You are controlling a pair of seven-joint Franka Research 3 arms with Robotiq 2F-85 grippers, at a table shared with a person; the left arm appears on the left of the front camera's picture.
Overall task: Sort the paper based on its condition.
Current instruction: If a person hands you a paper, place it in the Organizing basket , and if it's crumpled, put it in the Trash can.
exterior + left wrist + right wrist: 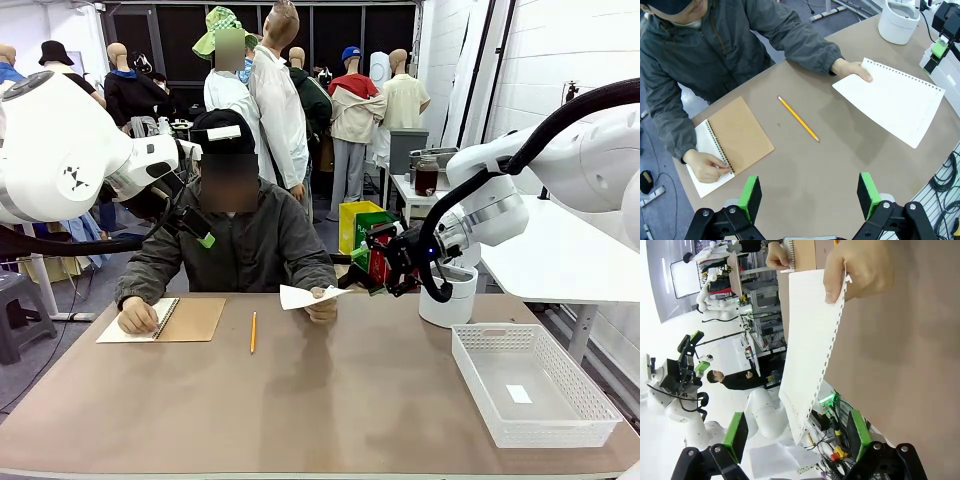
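On the near right of the table [300, 400] stands a white basket [530, 385], with a small white piece of paper in it. To the left of the basket the right gripper [797, 440] hangs with jaws wide apart, just before the paper [308, 295], not touching. The left gripper [810, 195] is also open, above the table. Farther, a pencil [253, 331] lies. The person's hand [322, 303] holds the paper up; the other hand [138, 316] rests on a notebook [185, 320].

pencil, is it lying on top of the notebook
No, the pencil lies on the bare table, apart from the notebook.
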